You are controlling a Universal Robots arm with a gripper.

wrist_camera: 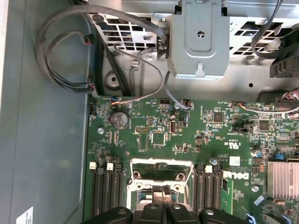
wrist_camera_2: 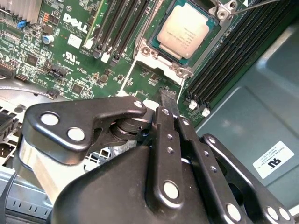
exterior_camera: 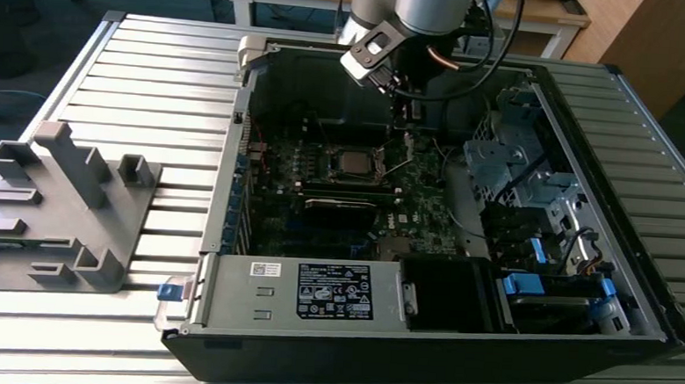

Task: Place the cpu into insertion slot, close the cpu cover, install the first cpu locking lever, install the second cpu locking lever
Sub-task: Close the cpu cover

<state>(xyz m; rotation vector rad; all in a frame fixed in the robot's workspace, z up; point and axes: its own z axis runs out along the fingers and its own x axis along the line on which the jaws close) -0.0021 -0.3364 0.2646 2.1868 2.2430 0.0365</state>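
Note:
The cpu (wrist_camera_2: 184, 30), a flat square chip with a dull metal top, lies in the insertion slot (wrist_camera_2: 161, 59) on the green board; in the exterior view the cpu (exterior_camera: 350, 163) sits mid-board. The cpu cover (wrist_camera: 161, 162), a thin silver frame, appears tilted up off the slot. My gripper (wrist_camera_2: 167, 93) is shut with nothing between its fingers. Its tips hover just off the slot's rim, beside the cover's edge. In the exterior view the gripper (exterior_camera: 407, 134) hangs just to the right of the slot. A thin wire lever (wrist_camera_2: 254, 4) sticks out past the slot's far corner.
Long black memory slots (wrist_camera_2: 119, 28) flank the slot on both sides. The open computer case (exterior_camera: 230, 204) lies on a slatted metal table (exterior_camera: 149, 76), with a power supply (exterior_camera: 302, 291) at its front, drive cages (exterior_camera: 519, 175) at the exterior view's right and cables (wrist_camera: 70, 79) along one wall.

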